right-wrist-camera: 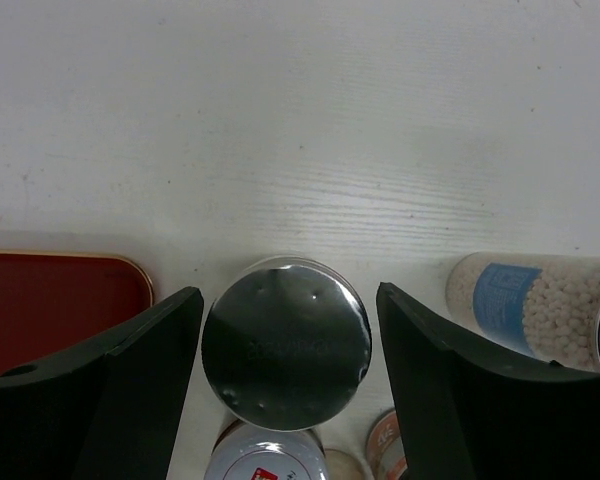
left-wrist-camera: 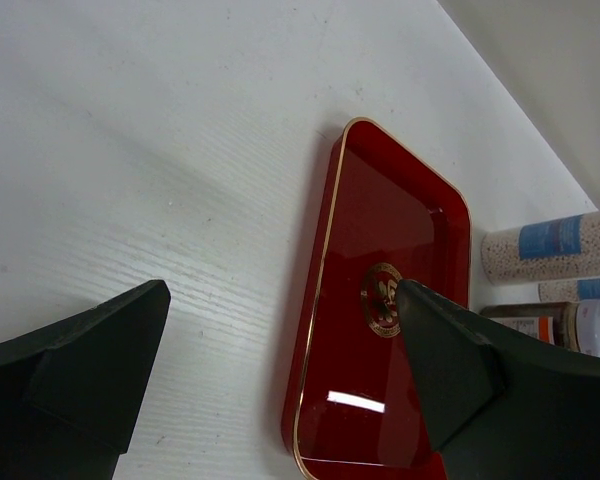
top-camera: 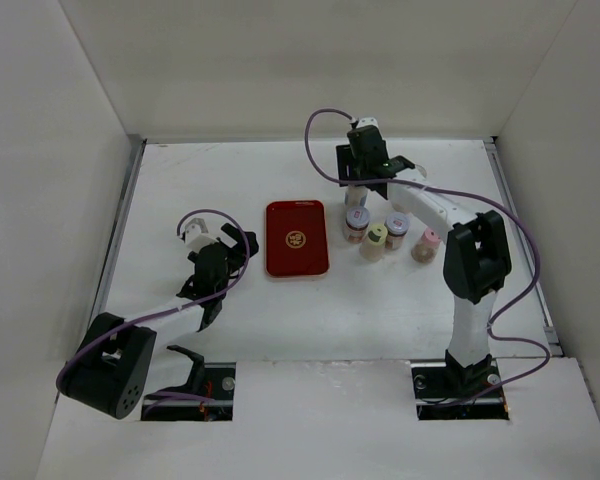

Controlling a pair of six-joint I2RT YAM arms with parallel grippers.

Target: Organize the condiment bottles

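Observation:
A silver-capped spice jar [right-wrist-camera: 285,343] stands upright between the jaws of my right gripper [right-wrist-camera: 290,295]. The jaws are open and sit close on both sides, with a thin gap on the right. In the top view this gripper [top-camera: 363,172] hangs over the back of the jar group. There stand a white-capped jar [top-camera: 356,222], a yellow-capped jar [top-camera: 375,241], another white-capped jar [top-camera: 397,229] and a pink-capped jar [top-camera: 427,243]. A blue-labelled jar [right-wrist-camera: 525,305] stands upright to the right. My left gripper [top-camera: 242,245] is open and empty beside the red tray.
The flat red tray [top-camera: 296,238] with a gold rim lies between the arms, with nothing on it, and also shows in the left wrist view [left-wrist-camera: 380,250]. The right arm's purple cable loops over the jars. White walls enclose the table on three sides.

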